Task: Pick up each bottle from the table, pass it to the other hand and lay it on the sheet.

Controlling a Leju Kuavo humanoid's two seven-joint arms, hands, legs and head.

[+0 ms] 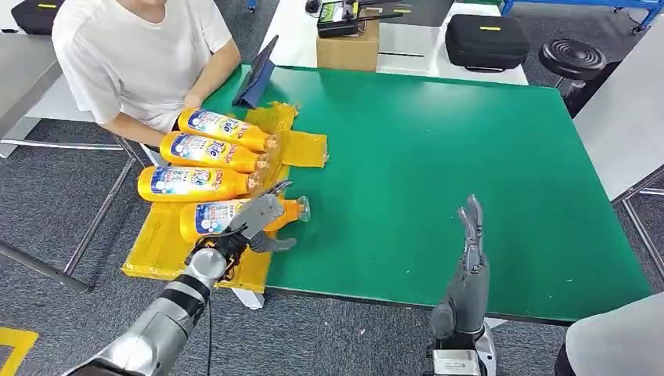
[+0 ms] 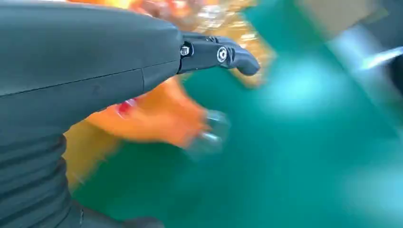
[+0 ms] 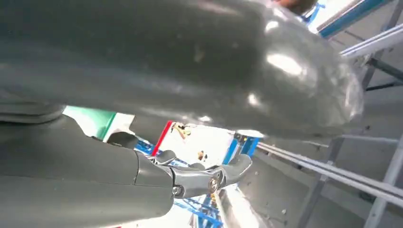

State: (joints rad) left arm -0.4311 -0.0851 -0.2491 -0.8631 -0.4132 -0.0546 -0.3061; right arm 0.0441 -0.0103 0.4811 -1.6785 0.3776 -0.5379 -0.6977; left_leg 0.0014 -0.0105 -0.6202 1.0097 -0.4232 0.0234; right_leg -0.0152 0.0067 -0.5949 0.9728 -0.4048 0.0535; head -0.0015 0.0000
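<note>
Labels: four orange plastic bottles with blue and white labels lie on their sides. The blue letters on the labels read 'Tide'.
Bottles: the fourth orange bottle (image 1: 215, 217) is the one nearest the robot, with its clear cap (image 1: 302, 208) pointing toward the green table top. The other three orange bottles (image 1: 196, 182) lie in a row beyond it, side by side, caps pointing the same way.
Sheet: the yellow crinkly sheet (image 1: 153, 251) lies on the left end of the table, and all four bottles lie on it.
Table: the green table (image 1: 438, 180) has a dark edge. A dark blue tablet (image 1: 258, 74) stands tilted at its far side.
Room: the floor is grey carpet. A brown cardboard box (image 1: 347, 48) and a black zip case (image 1: 486, 41) sit on a white table behind. A black round stool (image 1: 571, 59) stands at the far right.
Person: a person in a white T-shirt (image 1: 133, 55) sits at the far left, one hand touching the far bottle.
Left hand: the left hand (image 1: 258, 219) moves over the nearest bottle with fingers spread. It does not grip the bottle. The left wrist view is blurry.
Right hand: the right hand (image 1: 471, 227) is held upright above the near table edge, fingers straight and close together, holding nothing.
</note>
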